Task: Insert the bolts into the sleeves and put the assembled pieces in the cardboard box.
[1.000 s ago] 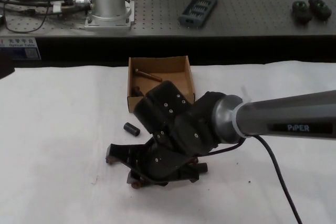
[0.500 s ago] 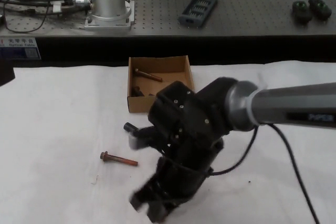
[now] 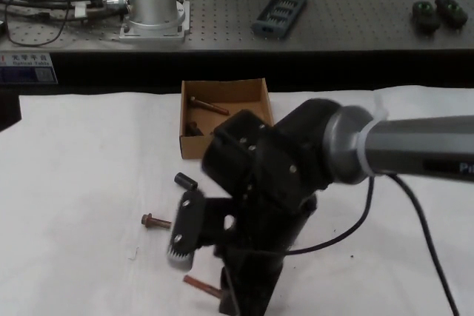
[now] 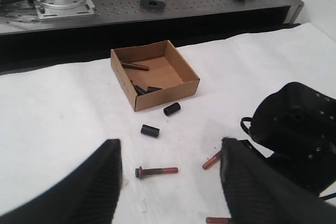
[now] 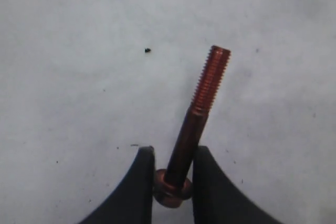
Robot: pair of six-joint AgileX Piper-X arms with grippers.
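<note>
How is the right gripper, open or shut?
Shut: the right gripper pinches a copper-coloured bolt near its head, with the threaded end sticking out.

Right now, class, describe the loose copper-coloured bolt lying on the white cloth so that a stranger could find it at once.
Find the open brown cardboard box on the white cloth. Come towards the arms past two short black sleeves to a copper-coloured bolt lying flat. Unlike the similar bolt clamped in the right gripper, nothing touches it.
</note>
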